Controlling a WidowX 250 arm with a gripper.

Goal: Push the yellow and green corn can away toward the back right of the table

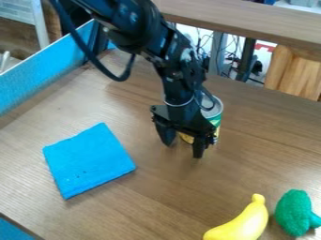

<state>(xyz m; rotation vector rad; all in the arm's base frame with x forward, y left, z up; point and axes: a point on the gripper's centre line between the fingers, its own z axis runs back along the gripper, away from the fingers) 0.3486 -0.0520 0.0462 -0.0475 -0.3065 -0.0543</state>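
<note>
I have my pincer (184, 150) low over the wooden surface (150, 201), to the right of the folded blue cloth (87, 159) as the camera sees it, with its two fingers spread apart and nothing that I can see pinched between them. The tin can (217, 112) stands upright right behind me, also to the right of the cloth and a little farther from the camera; part of its yellow lower side shows between my fingers, but whether I touch it I cannot tell. Its silvery upper end and green band look like metal with a printed wrap, so I judge it stiff, smooth and a bit slippery. I cannot see whether it is full: full, it would hang heavy and turn in a loose grip; empty, it would be light, easily tipped, and its thin wall could dent. I would take it across the body around mid-height, one finger on each side, level and square to the curve, with a firm but not crushing squeeze, rather than by the narrow rim. Nearer the camera and to the right of the cloth lie a yellow toy banana (244, 224) and, farther right, a green toy broccoli (293, 213).
</note>
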